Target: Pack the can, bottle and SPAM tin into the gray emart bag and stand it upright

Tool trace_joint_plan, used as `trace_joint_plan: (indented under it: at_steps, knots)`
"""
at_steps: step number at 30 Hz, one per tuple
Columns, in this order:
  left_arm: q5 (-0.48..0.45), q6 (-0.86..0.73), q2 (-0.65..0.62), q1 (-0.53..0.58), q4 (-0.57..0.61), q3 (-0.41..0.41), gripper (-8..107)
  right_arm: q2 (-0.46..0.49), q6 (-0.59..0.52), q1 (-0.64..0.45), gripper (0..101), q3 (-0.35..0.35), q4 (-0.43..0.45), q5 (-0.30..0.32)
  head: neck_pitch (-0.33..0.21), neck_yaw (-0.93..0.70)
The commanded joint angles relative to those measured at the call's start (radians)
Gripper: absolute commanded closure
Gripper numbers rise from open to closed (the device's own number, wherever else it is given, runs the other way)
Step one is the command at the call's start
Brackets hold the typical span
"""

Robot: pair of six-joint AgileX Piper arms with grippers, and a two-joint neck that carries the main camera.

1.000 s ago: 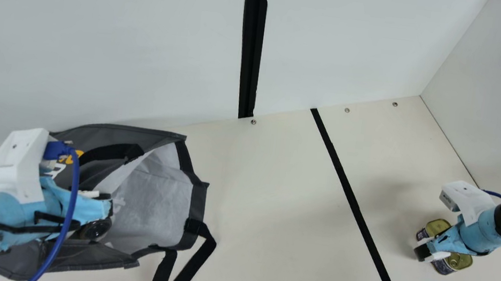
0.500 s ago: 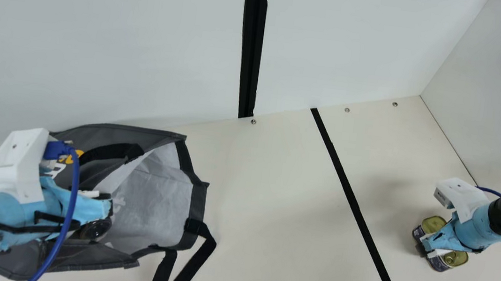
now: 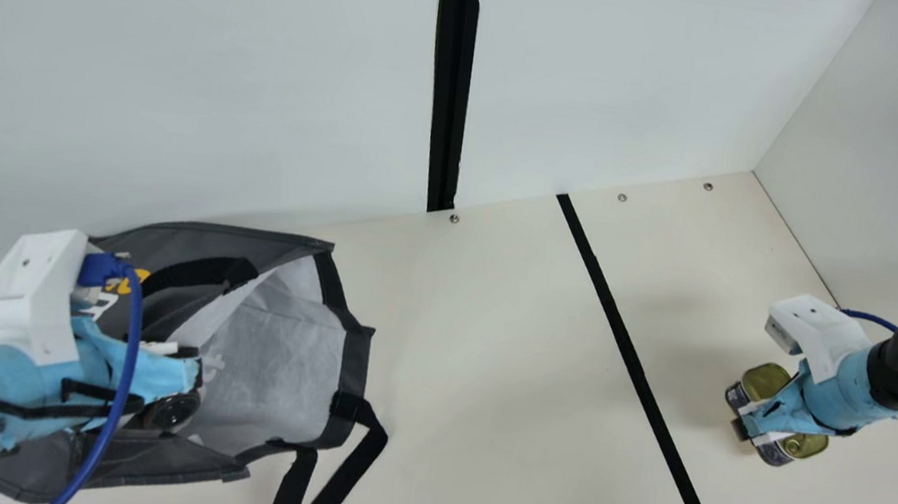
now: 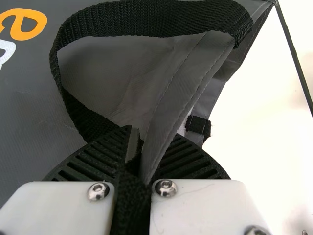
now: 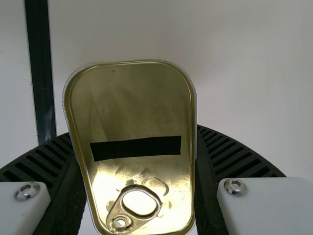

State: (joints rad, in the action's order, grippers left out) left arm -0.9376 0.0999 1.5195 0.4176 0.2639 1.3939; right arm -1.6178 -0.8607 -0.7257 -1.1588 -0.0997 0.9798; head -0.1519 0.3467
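The gray emart bag (image 3: 280, 360) lies on its side at the main view's left, its mouth toward the middle, a dark round bottle end (image 3: 171, 411) inside. At its upper edge is my left gripper (image 3: 185, 378); in the left wrist view my left gripper (image 4: 136, 161) is shut on the bag's edge (image 4: 183, 93) and strap. At the right, my right gripper (image 3: 750, 430) holds the SPAM tin (image 3: 804, 446) across its middle. In the right wrist view the gold-lidded SPAM tin (image 5: 137, 112) sits between both fingers of my right gripper (image 5: 134, 166).
A black tape line (image 3: 638, 375) crosses the table between bag and tin. White walls stand behind and at the right. The bag's black handle (image 3: 368, 446) trails over the table near the front.
My right gripper and the tin have moved together a little left and toward the back wall. My left arm and the bag have kept still.
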Motion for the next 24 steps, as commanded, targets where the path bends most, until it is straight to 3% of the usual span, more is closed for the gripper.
trace_joint_plan:
  at_steps: [1, 10, 24]
  knots:
    - [0.000, 0.000, 0.000, 0.000, 0.000, 0.000, 107, 0.021, 0.012, 0.020, 101, 0.003, 0.003, 0.004, -0.023, 0.002]
    - [0.000, 0.000, 0.000, 0.000, 0.000, 0.000, 107, 0.086, 0.063, 0.124, 101, 0.003, 0.010, 0.026, -0.023, 0.002]
    - [0.000, 0.000, 0.000, 0.000, 0.000, 0.000, 107, 0.114, 0.048, 0.270, 101, -0.071, -0.022, 0.087, -0.023, 0.002]
